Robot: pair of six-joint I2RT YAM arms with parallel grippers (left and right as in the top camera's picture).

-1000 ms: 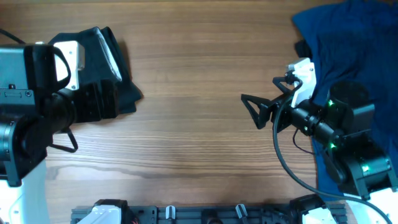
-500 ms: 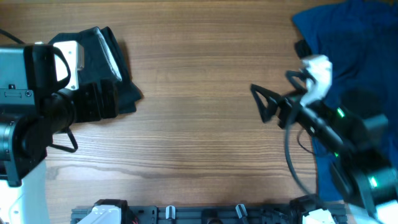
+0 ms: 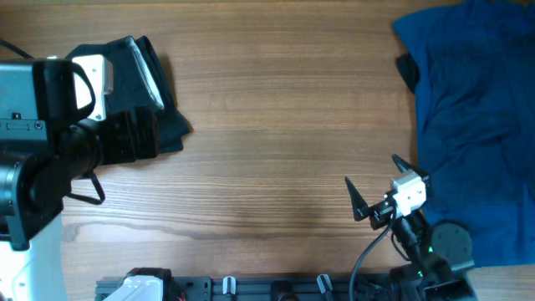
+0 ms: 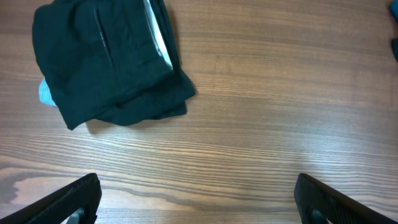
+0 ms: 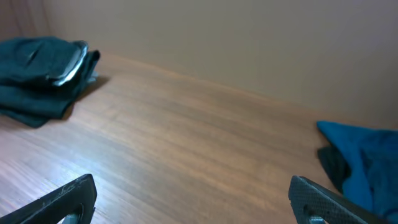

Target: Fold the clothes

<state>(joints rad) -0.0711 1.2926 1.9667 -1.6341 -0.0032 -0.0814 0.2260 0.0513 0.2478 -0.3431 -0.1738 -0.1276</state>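
Overhead, I see the folded black shorts (image 3: 159, 96) lying at the upper left of the frame, and the royal-blue garment (image 3: 468, 117) spread loose and rumpled down the right side. The wooden table (image 3: 267, 109) shows between them. My right gripper (image 3: 370, 167) sits low and right of centre, near the blue cloth's edge, with its jaws spread wide and nothing between them. In the left wrist view my left gripper (image 4: 196, 183) is likewise released and empty, hanging over the wood below the shorts. A bit of light-blue cloth (image 4: 45, 93) peeks out from under their left edge.
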